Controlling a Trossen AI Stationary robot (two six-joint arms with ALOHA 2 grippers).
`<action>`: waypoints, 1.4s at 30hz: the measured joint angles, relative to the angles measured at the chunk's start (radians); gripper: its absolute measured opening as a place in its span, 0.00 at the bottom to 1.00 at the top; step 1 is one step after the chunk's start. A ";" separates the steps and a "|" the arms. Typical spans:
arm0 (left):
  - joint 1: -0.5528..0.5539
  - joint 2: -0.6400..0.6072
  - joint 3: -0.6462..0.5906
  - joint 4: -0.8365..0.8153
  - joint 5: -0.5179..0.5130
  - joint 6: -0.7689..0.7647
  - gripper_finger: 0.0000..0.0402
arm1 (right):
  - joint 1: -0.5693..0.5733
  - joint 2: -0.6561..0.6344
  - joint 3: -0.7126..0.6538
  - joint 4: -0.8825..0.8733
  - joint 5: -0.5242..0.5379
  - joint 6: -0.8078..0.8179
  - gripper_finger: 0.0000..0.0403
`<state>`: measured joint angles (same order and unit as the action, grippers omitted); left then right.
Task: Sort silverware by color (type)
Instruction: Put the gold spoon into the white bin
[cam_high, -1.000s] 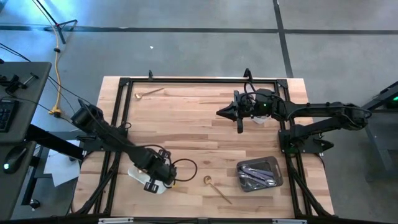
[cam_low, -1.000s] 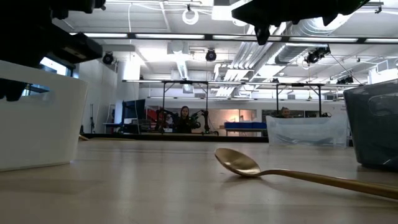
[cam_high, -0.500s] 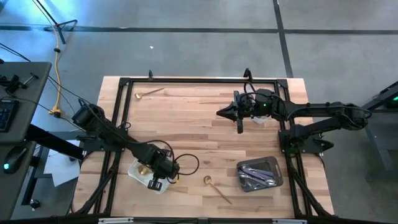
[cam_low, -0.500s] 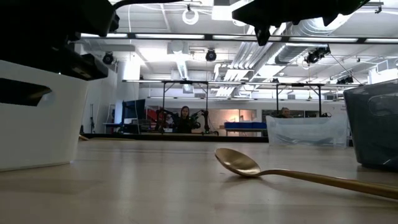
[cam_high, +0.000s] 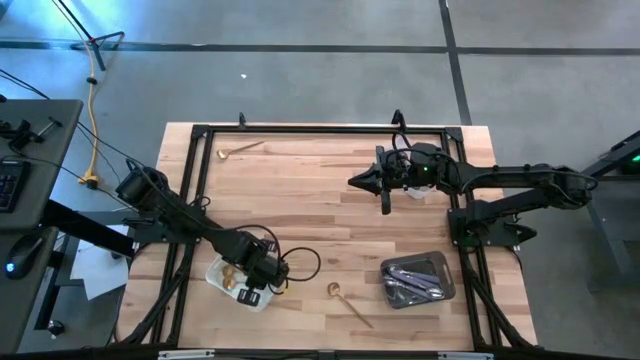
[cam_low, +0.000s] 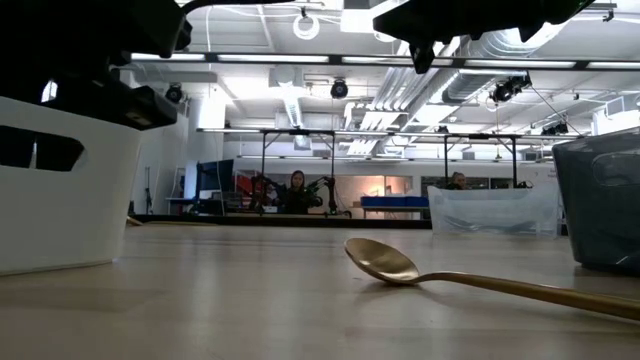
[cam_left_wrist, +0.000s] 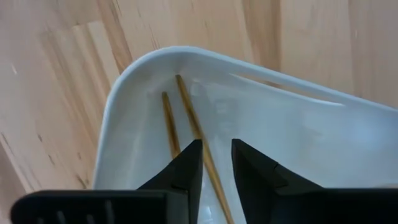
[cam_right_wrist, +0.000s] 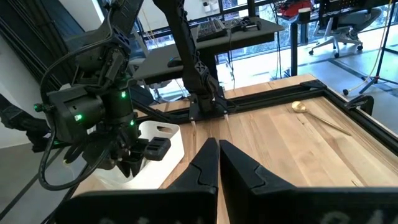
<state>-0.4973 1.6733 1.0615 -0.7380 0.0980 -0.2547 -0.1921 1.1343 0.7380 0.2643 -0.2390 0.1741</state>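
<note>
A white tray (cam_high: 222, 283) sits near the table's front left and holds two gold spoons (cam_high: 230, 272); their handles (cam_left_wrist: 186, 106) lie along its floor. My left gripper (cam_left_wrist: 216, 167) points down into this tray. It is open, with one gold handle running under the gap between its fingers. Another gold spoon (cam_high: 336, 291) lies on the wood near the front edge, and a third (cam_high: 226, 154) lies at the far left. My right gripper (cam_right_wrist: 219, 155) hangs shut above the table's far middle, empty.
A dark tray (cam_high: 416, 279) with silver and dark utensils stands at the front right. In the low view the white tray (cam_low: 60, 190) is at the left and the dark tray (cam_low: 605, 200) at the right. A black frame (cam_high: 320, 130) rims the table.
My left gripper has gone down into the white tray and shifted a little toward the table's right. The gold spoon bowls in the tray, covered by the gripper a second ago, now show beside it.
</note>
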 joint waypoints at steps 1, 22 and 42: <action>0.000 0.000 0.000 0.000 0.004 -0.005 0.20 | 0.000 0.000 0.000 0.000 0.000 0.000 0.00; 0.113 -0.392 0.008 -0.099 0.011 -0.124 0.31 | 0.000 0.000 0.000 -0.014 0.001 0.000 0.00; 0.703 -0.558 -0.321 1.198 0.116 -0.037 0.31 | 0.054 0.000 0.000 0.119 0.002 -0.064 0.00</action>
<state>0.2060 1.1154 0.7405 0.4602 0.2140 -0.2914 -0.1379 1.1339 0.7380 0.3836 -0.2365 0.1105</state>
